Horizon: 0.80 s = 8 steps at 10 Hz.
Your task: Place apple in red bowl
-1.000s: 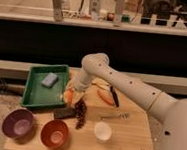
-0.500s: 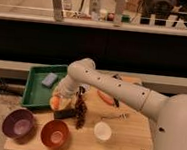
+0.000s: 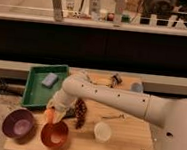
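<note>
Camera view showed my arm [image 3: 109, 97] reaching from the right across the wooden tabletop [image 3: 125, 143], bent down toward its front left part. My pincer [image 3: 53, 110] hung at the end of it, low over the tabletop, just above the far rim of the red bowl [image 3: 54, 134]. An orange round shape, the apple [image 3: 49, 115], sat right at the pincer's tip, above and just behind the bowl's rim. I could not tell whether the pincer was clamped on the apple or apart, because the wrist covered it. I also could not tell whether the apple touched the bowl.

To the left of the red bowl stood the purple bowl [image 3: 18, 124], near it but apart. Behind both lay the green tray [image 3: 34, 96], with a pale blue block [image 3: 49, 79] lying in its far part. Just to the right of my pincer lay the dark red grapes [image 3: 80, 112], stretched toward the front edge. Farther right stood a white cup [image 3: 102, 131], upright, with a thin metal piece [image 3: 114, 116] lying behind it. At the far side of the tabletop, past my arm, sat a small dark thing [image 3: 116, 79] and a bluish round thing [image 3: 136, 87], both too small to name.
</note>
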{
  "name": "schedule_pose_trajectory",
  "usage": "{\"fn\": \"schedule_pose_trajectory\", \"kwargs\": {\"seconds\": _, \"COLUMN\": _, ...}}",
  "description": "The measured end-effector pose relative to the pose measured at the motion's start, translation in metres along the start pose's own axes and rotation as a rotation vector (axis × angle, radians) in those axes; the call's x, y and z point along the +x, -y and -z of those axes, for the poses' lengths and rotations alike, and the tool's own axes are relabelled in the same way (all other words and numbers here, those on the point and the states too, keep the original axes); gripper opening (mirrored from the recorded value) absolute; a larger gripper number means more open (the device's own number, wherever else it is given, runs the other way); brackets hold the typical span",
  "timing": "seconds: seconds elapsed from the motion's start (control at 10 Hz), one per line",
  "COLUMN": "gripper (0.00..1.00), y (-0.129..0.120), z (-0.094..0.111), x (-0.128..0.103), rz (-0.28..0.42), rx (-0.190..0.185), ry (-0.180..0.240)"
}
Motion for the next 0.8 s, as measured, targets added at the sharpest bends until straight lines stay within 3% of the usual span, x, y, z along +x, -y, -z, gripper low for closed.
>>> {"fn": "schedule_pose_trajectory", "kwargs": {"seconds": 0.3, "gripper": 0.6, "y": -0.02, "z": 0.004, "x": 0.005, "rz": 0.081, "rx": -0.056, "ry": 0.037}}
{"fn": "schedule_pose_trajectory", "kwargs": {"seconds": 0.5, "gripper": 0.79, "y": -0.028, "z": 0.003, "x": 0.011, "rz": 0.139, "rx": -0.114, "ry": 0.081}}
{"fn": "schedule_pose_trajectory", "kwargs": {"seconds": 0.8, "gripper": 0.8, "y": -0.034, "z": 0.006, "x": 0.02, "rz": 0.187, "rx": -0.145, "ry": 0.114}}
